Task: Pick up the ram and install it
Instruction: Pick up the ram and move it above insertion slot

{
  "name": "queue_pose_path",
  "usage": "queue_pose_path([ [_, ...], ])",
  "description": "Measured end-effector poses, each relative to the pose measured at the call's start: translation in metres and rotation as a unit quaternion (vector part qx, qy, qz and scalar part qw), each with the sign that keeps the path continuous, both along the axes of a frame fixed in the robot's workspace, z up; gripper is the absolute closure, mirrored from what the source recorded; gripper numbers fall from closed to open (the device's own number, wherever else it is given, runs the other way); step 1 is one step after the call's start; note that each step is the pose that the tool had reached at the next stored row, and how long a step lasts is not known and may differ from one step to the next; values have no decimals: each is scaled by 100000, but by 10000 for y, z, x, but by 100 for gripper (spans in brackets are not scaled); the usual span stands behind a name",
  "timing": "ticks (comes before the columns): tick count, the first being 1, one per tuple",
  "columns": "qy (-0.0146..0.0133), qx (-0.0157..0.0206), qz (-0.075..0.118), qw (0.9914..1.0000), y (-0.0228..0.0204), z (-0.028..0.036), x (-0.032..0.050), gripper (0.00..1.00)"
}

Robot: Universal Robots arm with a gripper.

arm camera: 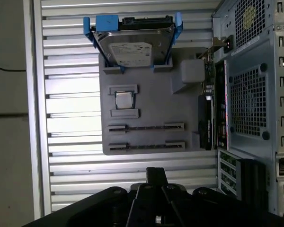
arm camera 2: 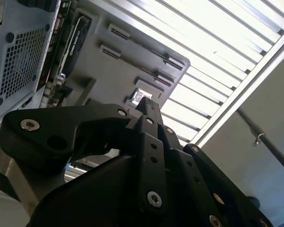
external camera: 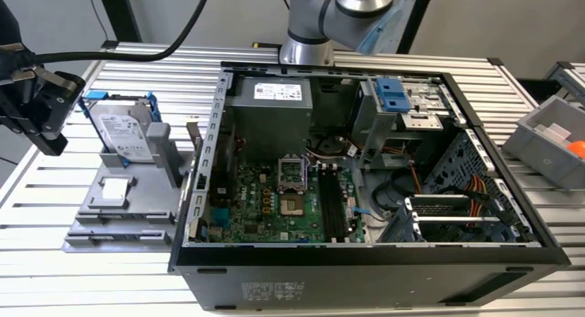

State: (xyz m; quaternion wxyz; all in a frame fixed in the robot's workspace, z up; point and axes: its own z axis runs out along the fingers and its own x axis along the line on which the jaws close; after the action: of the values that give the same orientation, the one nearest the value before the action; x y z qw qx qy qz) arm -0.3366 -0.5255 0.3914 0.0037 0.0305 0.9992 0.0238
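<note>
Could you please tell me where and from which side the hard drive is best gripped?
Probably grip the hard drive across its blue side rails near the free upper end, from above: it stands tilted, lower end seated in the grey fixture.

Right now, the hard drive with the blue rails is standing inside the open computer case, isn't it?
Not quite. The hard drive with the blue rails is standing on the grey tray outside the open computer case, at the exterior view's left. The exterior view shows this, and the first wrist view agrees.
</note>
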Motion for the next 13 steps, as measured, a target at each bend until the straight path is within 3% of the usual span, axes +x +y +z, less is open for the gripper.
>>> queue_pose_path([
  [13,-2,5,604,99998,0,-1,0,100],
])
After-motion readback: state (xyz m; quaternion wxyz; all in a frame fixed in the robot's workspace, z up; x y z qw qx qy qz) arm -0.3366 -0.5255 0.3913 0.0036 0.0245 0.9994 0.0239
